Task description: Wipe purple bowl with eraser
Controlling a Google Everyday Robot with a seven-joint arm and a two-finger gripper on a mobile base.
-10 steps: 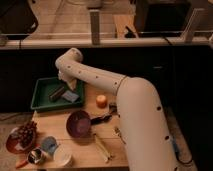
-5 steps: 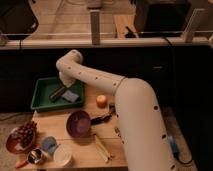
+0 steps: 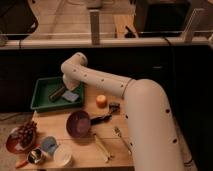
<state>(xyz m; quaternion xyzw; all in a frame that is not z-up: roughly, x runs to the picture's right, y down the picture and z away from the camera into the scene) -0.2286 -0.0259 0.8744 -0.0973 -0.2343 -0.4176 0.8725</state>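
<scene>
The purple bowl (image 3: pixel 78 124) sits upright on the wooden table (image 3: pixel 145 150), left of centre, with nothing on it. My gripper (image 3: pixel 62 90) is at the end of the white arm (image 3: pixel 105 82), above the green tray (image 3: pixel 40 84) at the back left, well away from the bowl. A dark oblong bar, the eraser (image 3: pixel 56 94), lies in the tray below the gripper's tip. It is not held.
A grey-blue pad (image 3: pixel 71 96) lies in the tray below the gripper. An orange fruit (image 3: pixel 101 100) and a small dark lump (image 3: pixel 114 106) sit behind the bowl. A plate with grapes (image 3: pixel 20 136), a white dish (image 3: pixel 62 156) and a fork (image 3: pixel 120 135) lie near the front.
Almost nothing has moved. The gripper stays above the green tray and the arm has shifted only slightly.
</scene>
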